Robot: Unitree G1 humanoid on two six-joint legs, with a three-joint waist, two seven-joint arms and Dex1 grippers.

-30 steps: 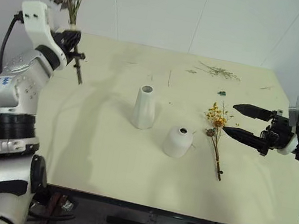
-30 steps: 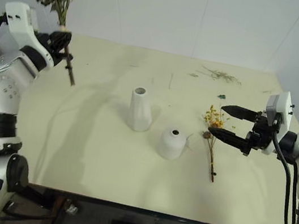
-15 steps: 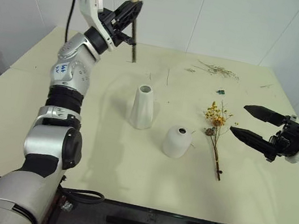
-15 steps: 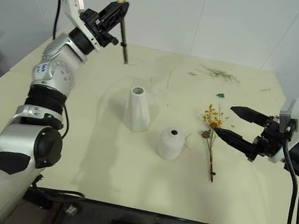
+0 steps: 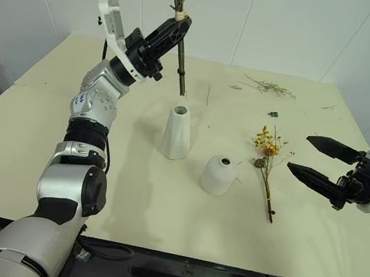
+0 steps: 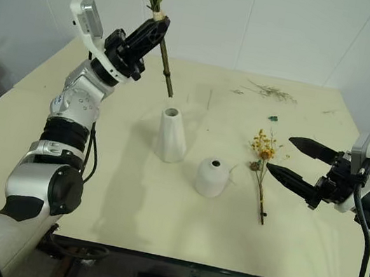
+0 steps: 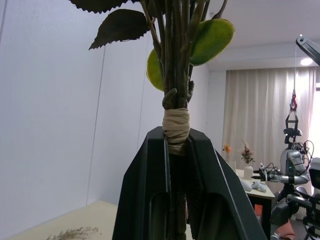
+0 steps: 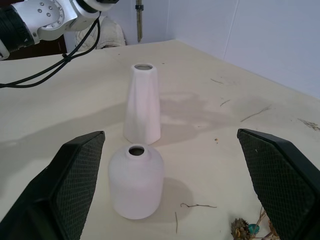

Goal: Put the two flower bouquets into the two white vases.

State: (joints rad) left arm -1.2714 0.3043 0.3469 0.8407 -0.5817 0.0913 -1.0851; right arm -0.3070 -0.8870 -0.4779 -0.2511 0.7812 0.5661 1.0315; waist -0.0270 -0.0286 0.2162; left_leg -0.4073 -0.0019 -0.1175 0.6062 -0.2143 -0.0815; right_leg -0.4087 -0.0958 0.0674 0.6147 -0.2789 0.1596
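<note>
My left gripper (image 5: 174, 30) is shut on the tied stems of the larger flower bouquet (image 5: 180, 67), just below its tan binding (image 7: 176, 125). It holds the bouquet up over the table. The blooms run off the top of the head views. The stem ends hang just above and behind the mouth of the tall cone vase (image 5: 177, 131). The round vase (image 5: 219, 175) stands to its right. The yellow-orange sprig (image 5: 268, 152) lies flat on the table further right. My right gripper (image 5: 300, 153) is open beside that sprig, with nothing between its fingers (image 8: 75, 180).
Loose dried twigs (image 5: 271, 89) lie near the table's back edge, and a small green scrap (image 5: 273, 114) lies behind the sprig. The cream table (image 5: 126, 193) ends close to a white wall at the back.
My left arm has swung right with the bouquet, from the table's left side to over the tall vase, and the stems have turned. The right gripper has drawn back slightly, still open.
</note>
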